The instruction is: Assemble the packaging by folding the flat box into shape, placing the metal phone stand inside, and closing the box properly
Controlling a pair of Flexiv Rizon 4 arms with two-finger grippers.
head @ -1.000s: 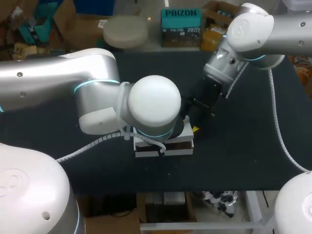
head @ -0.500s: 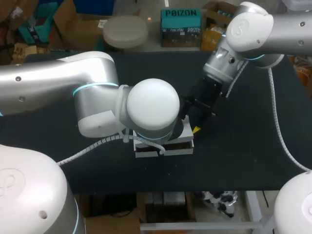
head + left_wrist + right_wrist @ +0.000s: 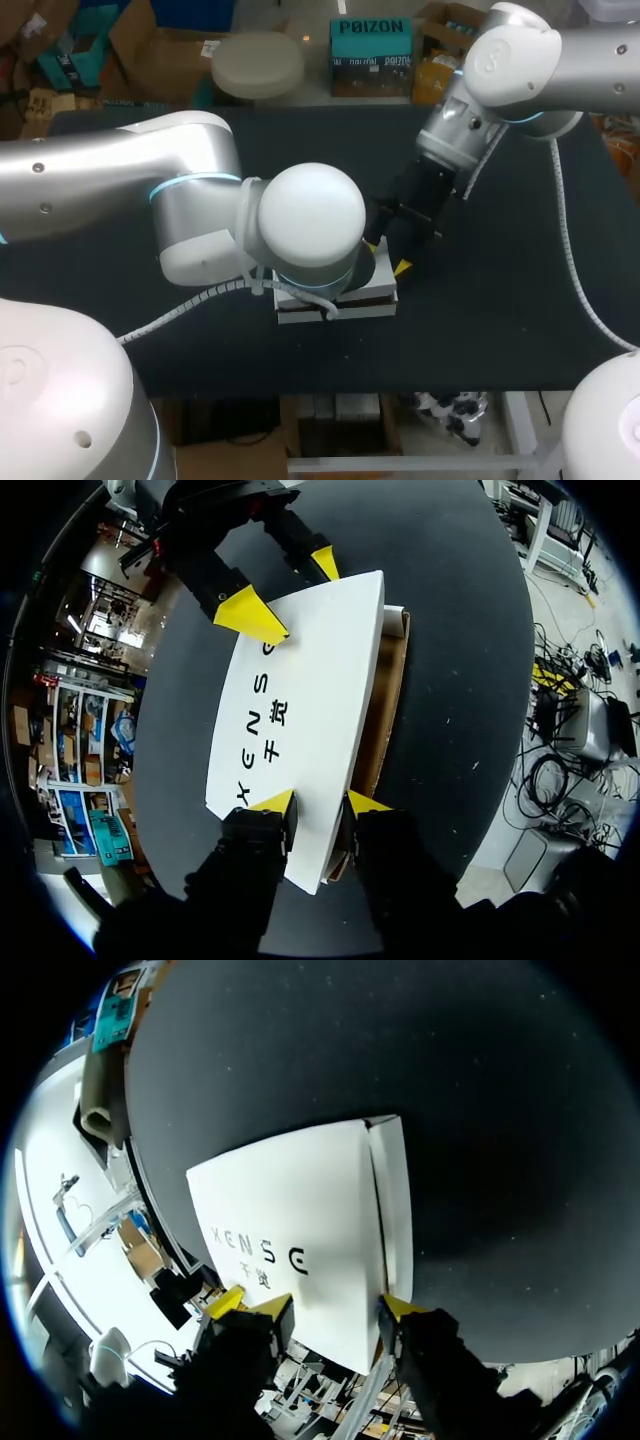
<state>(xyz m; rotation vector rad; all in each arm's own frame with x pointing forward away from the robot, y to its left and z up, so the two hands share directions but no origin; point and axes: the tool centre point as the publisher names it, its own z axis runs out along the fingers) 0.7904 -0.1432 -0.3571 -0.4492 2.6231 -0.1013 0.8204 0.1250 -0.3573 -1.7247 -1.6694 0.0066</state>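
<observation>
Black tabletop (image 3: 500,320) fills the head view. A white cardboard box (image 3: 365,300) lies near its middle, largely hidden under the left arm (image 3: 190,190), and the right gripper (image 3: 387,257) stands at the box's far right corner. From the left wrist, the left gripper (image 3: 318,802) has its fingers set narrow, pinching the near edge of the white printed lid (image 3: 300,680). A brown inner wall (image 3: 383,700) shows beside the lid, and the right gripper's tips touch the lid's far edge. From the right wrist, that gripper is spread wide with the lid's corner between its fingers, unclamped.
</observation>
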